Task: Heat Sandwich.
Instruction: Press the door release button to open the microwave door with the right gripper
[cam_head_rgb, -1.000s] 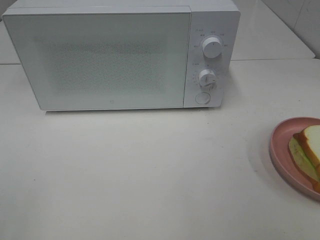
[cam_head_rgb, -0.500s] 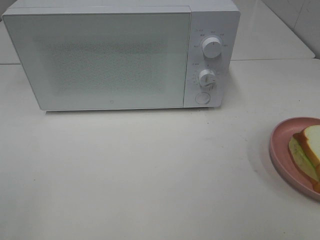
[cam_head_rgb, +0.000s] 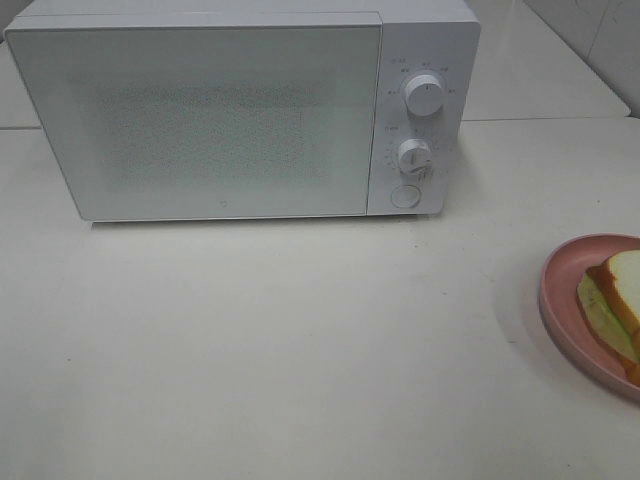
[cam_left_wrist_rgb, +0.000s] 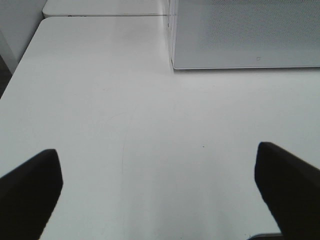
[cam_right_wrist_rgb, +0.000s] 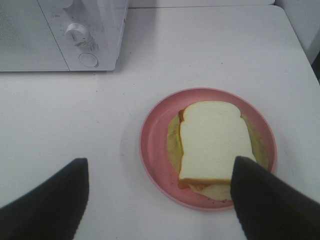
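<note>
Overhead, the white table (cam_head_rgb: 300, 350) carries a closed white microwave (cam_head_rgb: 200, 110) at its back. Both wrist cameras look down past widely spread jaws that hold nothing: the left gripper (cam_left_wrist_rgb: 160, 200) hangs over bare tabletop before the microwave's front corner, and the right gripper (cam_right_wrist_rgb: 157, 205) hangs above the pink plate (cam_right_wrist_rgb: 155, 140) (one dark finger hides a corner of the bread). On that plate, right of the microwave, lies the sandwich (cam_right_wrist_rgb: 215, 140), white slice uppermost, with orange-brown crust and pale green filling showing at its edges.
</note>
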